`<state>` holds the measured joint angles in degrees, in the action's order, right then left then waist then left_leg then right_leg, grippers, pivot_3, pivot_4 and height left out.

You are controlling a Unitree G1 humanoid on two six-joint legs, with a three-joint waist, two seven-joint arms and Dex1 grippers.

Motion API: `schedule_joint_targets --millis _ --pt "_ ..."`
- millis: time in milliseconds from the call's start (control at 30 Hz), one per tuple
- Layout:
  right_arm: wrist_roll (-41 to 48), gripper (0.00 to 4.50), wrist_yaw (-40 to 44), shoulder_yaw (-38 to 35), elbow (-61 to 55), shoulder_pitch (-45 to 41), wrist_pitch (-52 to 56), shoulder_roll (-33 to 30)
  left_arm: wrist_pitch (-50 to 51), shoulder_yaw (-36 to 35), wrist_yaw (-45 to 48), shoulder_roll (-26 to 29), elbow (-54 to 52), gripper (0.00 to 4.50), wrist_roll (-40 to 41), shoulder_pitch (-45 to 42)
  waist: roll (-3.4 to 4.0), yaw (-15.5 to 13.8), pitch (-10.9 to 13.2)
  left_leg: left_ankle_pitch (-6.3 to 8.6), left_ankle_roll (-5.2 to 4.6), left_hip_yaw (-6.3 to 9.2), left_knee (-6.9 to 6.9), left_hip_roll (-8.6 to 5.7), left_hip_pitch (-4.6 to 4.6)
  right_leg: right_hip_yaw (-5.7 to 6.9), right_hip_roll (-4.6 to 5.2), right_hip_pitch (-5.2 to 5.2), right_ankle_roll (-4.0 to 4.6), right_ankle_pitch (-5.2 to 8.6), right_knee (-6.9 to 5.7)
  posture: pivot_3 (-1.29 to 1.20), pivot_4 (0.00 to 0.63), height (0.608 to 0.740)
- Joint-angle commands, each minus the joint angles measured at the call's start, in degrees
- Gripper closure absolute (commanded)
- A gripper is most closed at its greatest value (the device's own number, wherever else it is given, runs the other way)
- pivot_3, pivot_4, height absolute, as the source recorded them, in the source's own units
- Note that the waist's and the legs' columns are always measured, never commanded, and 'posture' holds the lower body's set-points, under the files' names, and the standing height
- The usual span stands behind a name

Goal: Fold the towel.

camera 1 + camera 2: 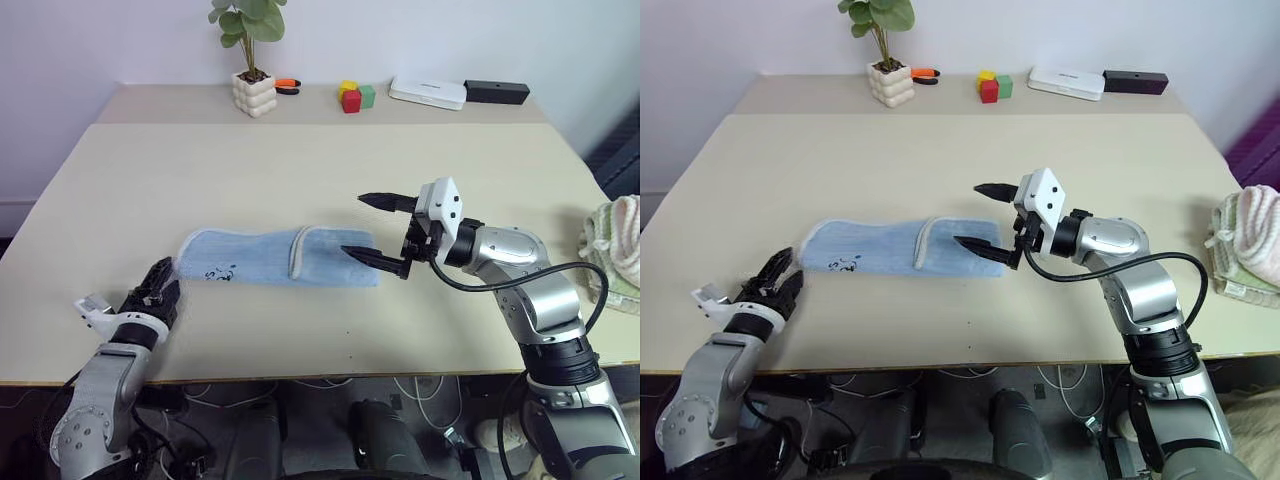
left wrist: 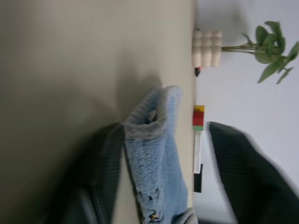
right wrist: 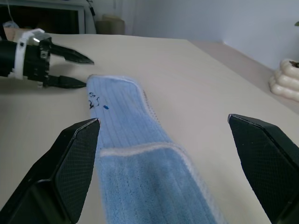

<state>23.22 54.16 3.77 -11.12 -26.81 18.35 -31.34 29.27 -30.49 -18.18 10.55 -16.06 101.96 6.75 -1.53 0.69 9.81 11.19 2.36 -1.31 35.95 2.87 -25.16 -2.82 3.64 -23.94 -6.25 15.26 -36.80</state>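
Currently the towel (image 1: 280, 258) lies flat on the table (image 1: 300, 170), its right part already doubled over, well in front of the potted plant (image 1: 250, 55). The left gripper (image 3: 70, 70) sits at its far-from-fold end, fingers parted and empty. The right gripper (image 1: 385, 232) hovers over the folded end, fingers wide. Pinching the left hem squarely and carrying it level toward the fold should keep the edges aligned.

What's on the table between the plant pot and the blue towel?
Nothing. Between the plant pot and the towel the left eye view shows bare table.
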Motion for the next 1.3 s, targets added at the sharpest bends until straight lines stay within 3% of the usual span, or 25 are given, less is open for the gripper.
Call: schedule_joint_targets --millis 33,333,467,833,1033,1133,1300 --pt "0.0 0.00 0.1 -0.2 -0.8 -0.4 -1.4 0.6 -0.6 1.1 -5.1 0.3 -3.2 0.09 0.1 1.7 0.00 0.0 0.0 0.00 0.00 0.00 0.00 0.00 0.00 0.00 0.00 0.00 0.00 0.00 0.00 0.00 0.150 0.740" --pt "-0.6 0.00 0.3 0.3 -0.5 -0.7 -1.7 1.5 -3.1 3.0 -16.2 1.4 -6.5 0.09 -0.6 1.8 0.02 0.0 0.0 0.01 0.00 -0.02 -0.20 0.02 0.31 0.03 0.01 0.48 0.25 -0.16 0.62 0.00 0.150 0.740" --pt "-0.9 0.00 0.1 0.6 -0.5 -1.0 -1.9 1.8 -2.9 4.8 -16.8 1.1 -3.7 0.09 -1.1 -0.2 0.10 -0.2 -0.1 0.02 0.02 -0.09 -0.37 0.02 0.69 0.02 0.05 0.80 0.30 -0.19 0.80 0.00 0.150 0.740" --pt "-1.4 0.00 -0.5 0.6 -1.6 -0.5 -1.7 1.9 0.2 5.0 -10.2 3.4 9.7 0.09 -3.5 -11.1 0.33 -1.4 -0.2 0.03 0.03 -0.09 -0.41 0.00 0.72 0.06 0.07 0.75 0.56 -0.34 1.22 0.00 0.150 0.740" --pt "-1.3 0.00 -1.1 0.3 -2.2 -0.3 -1.5 1.6 2.9 5.6 -11.5 2.7 11.0 0.09 -2.8 -11.0 0.40 -1.4 -0.2 0.03 0.02 -0.14 -0.50 -0.03 0.72 0.07 0.15 0.87 0.69 -0.43 1.52 0.00 0.150 0.740" --pt "-1.2 0.00 -1.3 0.3 -2.4 -0.2 -1.4 1.5 3.5 6.3 -12.2 1.0 9.2 0.99 -0.8 -10.6 0.42 -1.4 -0.2 0.03 0.02 -0.15 -0.58 -0.05 0.72 0.07 0.17 0.93 0.69 -0.43 1.57 0.00 0.150 0.740" --pt "-1.2 0.00 -1.3 0.5 -2.2 -0.4 -1.5 1.6 3.3 6.5 -14.6 0.5 6.7 3.55 -1.1 -10.1 0.41 -1.4 -0.2 0.03 0.01 -0.15 -0.66 -0.08 0.70 0.06 0.19 1.07 0.69 -0.43 1.65 0.00 0.150 0.740"
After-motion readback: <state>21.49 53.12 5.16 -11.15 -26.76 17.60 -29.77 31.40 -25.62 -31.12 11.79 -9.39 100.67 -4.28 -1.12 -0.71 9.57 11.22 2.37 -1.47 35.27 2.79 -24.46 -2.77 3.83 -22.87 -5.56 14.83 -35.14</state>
